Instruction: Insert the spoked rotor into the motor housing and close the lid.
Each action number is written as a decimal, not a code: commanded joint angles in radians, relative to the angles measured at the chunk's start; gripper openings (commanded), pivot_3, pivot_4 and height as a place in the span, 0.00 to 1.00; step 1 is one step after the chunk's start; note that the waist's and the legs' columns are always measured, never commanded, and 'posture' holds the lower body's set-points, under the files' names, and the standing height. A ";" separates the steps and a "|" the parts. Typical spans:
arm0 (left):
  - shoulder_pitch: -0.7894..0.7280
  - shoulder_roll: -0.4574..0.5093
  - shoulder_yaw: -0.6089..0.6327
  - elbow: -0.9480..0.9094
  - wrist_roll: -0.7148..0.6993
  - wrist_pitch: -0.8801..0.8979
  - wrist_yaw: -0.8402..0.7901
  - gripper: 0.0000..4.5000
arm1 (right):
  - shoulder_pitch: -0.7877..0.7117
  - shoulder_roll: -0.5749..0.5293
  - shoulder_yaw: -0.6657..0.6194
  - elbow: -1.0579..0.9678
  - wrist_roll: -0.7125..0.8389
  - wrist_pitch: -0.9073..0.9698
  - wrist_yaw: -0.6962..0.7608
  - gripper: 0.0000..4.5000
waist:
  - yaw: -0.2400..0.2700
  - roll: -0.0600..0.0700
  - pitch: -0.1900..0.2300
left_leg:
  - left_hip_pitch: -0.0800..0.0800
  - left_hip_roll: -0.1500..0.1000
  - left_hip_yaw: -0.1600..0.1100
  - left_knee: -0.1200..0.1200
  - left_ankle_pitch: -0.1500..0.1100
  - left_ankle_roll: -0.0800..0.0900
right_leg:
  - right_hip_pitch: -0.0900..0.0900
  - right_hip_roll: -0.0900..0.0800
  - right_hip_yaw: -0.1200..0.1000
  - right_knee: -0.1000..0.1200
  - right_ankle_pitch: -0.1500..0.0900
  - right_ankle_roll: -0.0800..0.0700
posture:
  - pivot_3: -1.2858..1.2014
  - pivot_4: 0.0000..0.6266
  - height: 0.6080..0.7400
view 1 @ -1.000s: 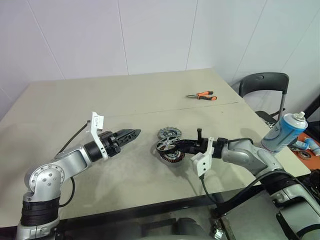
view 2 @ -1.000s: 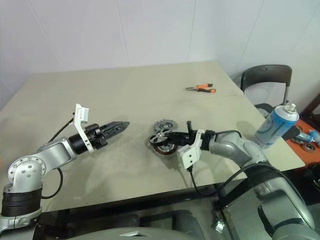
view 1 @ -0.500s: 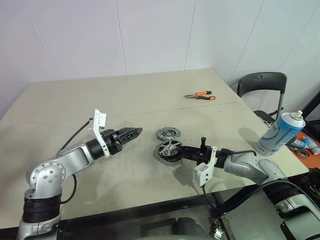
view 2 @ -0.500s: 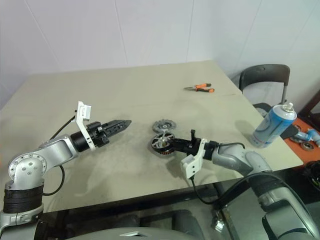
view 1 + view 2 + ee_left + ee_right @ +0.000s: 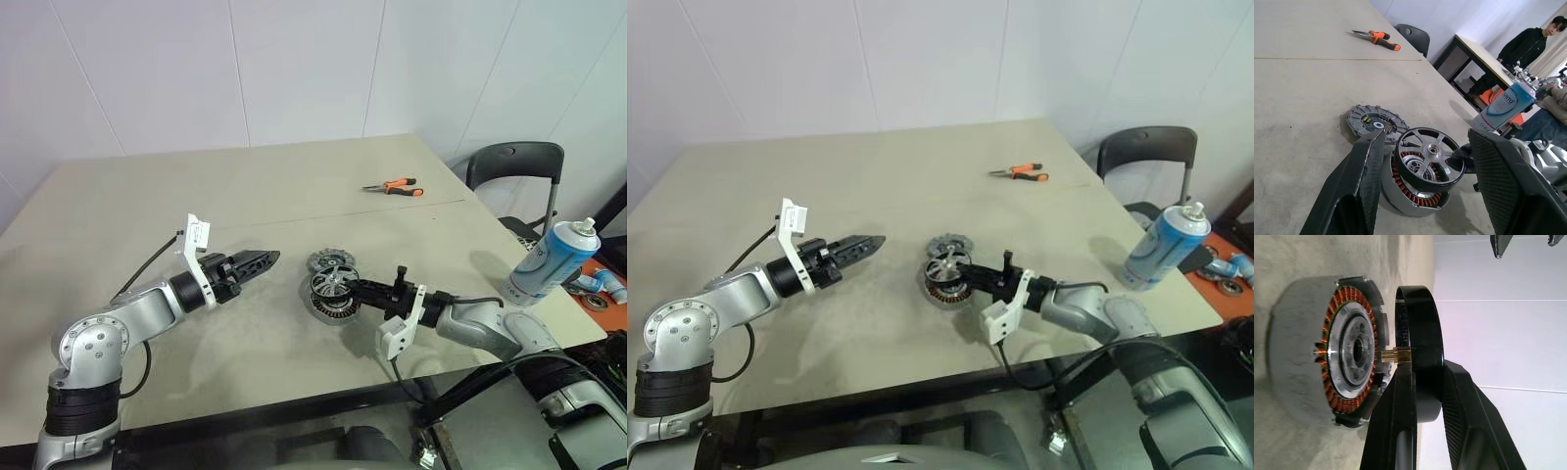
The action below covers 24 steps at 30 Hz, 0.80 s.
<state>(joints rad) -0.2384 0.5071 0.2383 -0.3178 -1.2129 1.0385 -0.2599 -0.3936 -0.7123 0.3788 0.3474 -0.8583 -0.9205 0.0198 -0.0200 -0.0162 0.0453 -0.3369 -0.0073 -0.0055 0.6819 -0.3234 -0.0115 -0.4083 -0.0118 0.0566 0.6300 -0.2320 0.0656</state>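
While I watch from my remote station, this is what the cameras give me:
Right gripper: its two black fingers pinch the rim of the spoked rotor — one finger on each face of the ring, as my right wrist view shows
Spoked rotor: held just above the motor housing, slightly tilted, its small brass-coloured shaft pointing at the housing's dark centre; a gap is visible between the two in the right wrist view
Motor housing: sits on the table directly under the rotor, open side up, copper windings exposed
Lid: lies flat on the table just behind the housing, ribbed face up, apart from both grippers
Left gripper: hovers over the table to the left of the housing, fingers spread and holding nothing — the rotor and housing show between them in my left wrist view
Pliers: orange-handled, well back on the table
Spray can: blue, on the table near its right edge
Chair: dark, beyond the right corner
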 commanded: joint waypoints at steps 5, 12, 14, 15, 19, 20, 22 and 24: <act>-0.017 0.007 0.015 -0.034 -0.033 0.000 -0.003 0.64 | -0.003 0.013 0.004 -0.020 -0.001 0.005 -0.027 0.11 | 0.000 0.000 0.000 | 0.000 0.000 0.000 0.000 0.000 0.000 | 0.000 0.000 0.000 0.000 0.000 0.000 | 0.52 0.00 1.00; -0.018 0.012 0.014 -0.028 -0.033 -0.003 -0.005 0.64 | -0.007 0.020 0.018 0.001 -0.014 0.016 -0.041 0.11 | -0.001 0.000 0.000 | 0.000 0.000 0.000 0.000 0.000 0.000 | 0.000 0.000 0.000 0.000 0.000 0.000 | 0.52 0.00 1.00; -0.018 0.011 0.013 -0.027 -0.031 -0.005 -0.005 0.64 | -0.006 0.018 0.023 0.008 -0.019 0.018 -0.047 0.11 | -0.001 0.000 0.000 | 0.000 0.000 0.000 0.000 0.000 0.000 | 0.000 0.000 0.000 0.000 0.000 0.000 | 0.52 0.00 1.00; -0.017 0.010 0.012 -0.029 -0.031 -0.006 -0.004 0.64 | -0.004 0.015 0.025 0.012 -0.022 0.018 -0.052 0.11 | -0.001 0.000 0.000 | 0.000 0.000 0.000 0.000 0.000 0.000 | 0.000 0.000 0.000 0.000 0.000 0.000 | 0.52 0.00 1.00; -0.013 0.005 0.008 -0.033 -0.030 -0.007 -0.002 0.64 | 0.000 0.007 0.035 0.035 -0.025 0.014 -0.064 0.11 | -0.001 0.000 0.000 | 0.000 0.000 0.000 0.000 0.000 0.000 | 0.000 0.000 0.000 0.000 0.000 0.000 | 0.52 0.00 1.00; -0.013 0.005 0.008 -0.033 -0.030 -0.007 -0.002 0.64 | 0.001 0.005 0.035 0.040 -0.018 0.013 -0.065 0.18 | -0.001 0.000 0.000 | 0.000 0.000 0.000 0.000 0.000 0.000 | 0.000 0.000 0.000 0.000 0.000 0.000 | 0.52 0.00 1.00; -0.013 0.005 0.008 -0.030 -0.029 -0.008 -0.005 0.64 | 0.000 0.002 0.031 0.043 -0.018 0.021 -0.076 0.31 | -0.001 0.000 0.000 | 0.001 0.000 0.000 0.000 0.000 0.000 | 0.000 0.000 0.000 0.000 0.000 0.000 | 0.52 0.00 1.00; -0.014 0.006 0.008 -0.026 -0.026 -0.008 -0.009 0.64 | -0.005 0.005 0.030 0.051 -0.025 0.054 -0.067 0.46 | -0.001 -0.001 0.000 | 0.000 0.000 0.000 0.000 0.000 0.000 | 0.000 0.000 0.000 0.000 0.000 0.000 | 0.52 0.00 1.00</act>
<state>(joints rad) -0.2382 0.5099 0.2386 -0.3182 -1.2324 1.0413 -0.2582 -0.3875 -0.6998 0.4189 0.3959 -0.8802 -0.8956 -0.0518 -0.0206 -0.0169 0.0451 -0.3363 -0.0073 -0.0055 0.6820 -0.3234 -0.0115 -0.4078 -0.0117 0.0568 0.6302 -0.2320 0.0656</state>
